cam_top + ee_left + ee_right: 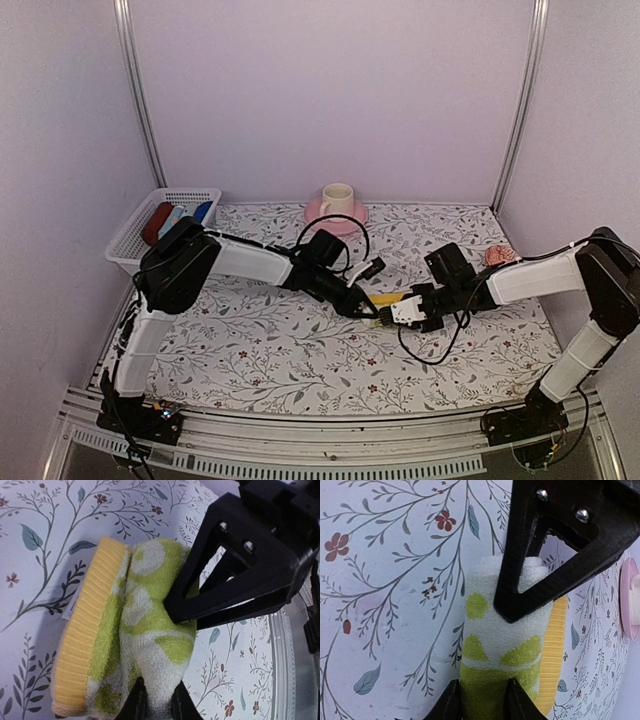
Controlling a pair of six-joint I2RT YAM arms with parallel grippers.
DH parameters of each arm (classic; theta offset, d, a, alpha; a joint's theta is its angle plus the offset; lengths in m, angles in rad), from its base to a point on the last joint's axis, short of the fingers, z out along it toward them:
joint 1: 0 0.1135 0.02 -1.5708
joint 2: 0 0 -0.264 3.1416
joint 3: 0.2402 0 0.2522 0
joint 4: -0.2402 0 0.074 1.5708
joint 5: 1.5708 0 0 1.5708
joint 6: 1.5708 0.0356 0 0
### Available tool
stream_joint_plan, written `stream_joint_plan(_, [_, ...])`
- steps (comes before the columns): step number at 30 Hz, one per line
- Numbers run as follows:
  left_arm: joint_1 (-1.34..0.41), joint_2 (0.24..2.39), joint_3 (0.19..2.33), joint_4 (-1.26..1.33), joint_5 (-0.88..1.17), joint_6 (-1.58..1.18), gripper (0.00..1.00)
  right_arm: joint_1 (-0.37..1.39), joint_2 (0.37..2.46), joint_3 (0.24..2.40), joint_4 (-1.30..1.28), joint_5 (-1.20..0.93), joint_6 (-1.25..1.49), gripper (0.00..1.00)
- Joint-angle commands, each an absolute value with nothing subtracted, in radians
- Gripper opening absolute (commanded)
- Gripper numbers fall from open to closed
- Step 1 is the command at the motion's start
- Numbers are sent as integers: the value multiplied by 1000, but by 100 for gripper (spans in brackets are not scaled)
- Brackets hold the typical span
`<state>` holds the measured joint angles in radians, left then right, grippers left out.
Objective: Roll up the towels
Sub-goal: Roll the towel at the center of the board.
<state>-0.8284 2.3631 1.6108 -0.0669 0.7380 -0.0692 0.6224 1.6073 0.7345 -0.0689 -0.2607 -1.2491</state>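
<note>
Mid-frame, left gripper (162, 655) is pinching the yellow towel (385, 298) and right gripper is closing on it — probably finishing its roll; next needs gentle letting-go.

I view an enclosure with plain pale lilac walls (330, 90) at the back and on both sides. A metal post (140, 100) stands in each rear corner. The table (270, 350) is covered in a white print of leafy sprigs and small red flowers. A ribbed aluminium rail (330, 440) runs along its near edge. Lighting is soft and even.

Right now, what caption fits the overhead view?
Left end effector holds and right end effector closes on one part-rolled yellow towel mid-table.
</note>
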Motion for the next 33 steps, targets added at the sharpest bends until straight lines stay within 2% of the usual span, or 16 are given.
stream_joint_plan(1, [-814,2418,1575,-118,704,-161,14,635,1658,751,-23,-160,-1208,28])
stream_joint_plan(4, [-814,2407,1545,-83,723,-190,15,635,1664,753,-20,-154,-1204,25])
stream_joint_plan(6, [-814,2395,1522,-57,738,-199,20,634,1667,753,-22,-150,-1207,23])
stream_joint_plan(13, [-804,2262,1448,-23,659,-169,50,634,1694,779,-92,-181,-1218,21])
stream_joint_plan(18, [-824,2103,1350,57,491,-53,63,627,1699,845,-205,-252,-1204,21])
stream_joint_plan(25, [-915,1939,1109,297,286,205,71,606,1735,959,-423,-355,-1181,20])
stream_joint_plan(33, [-1044,1931,1024,428,126,409,73,586,1763,1044,-635,-465,-1229,20])
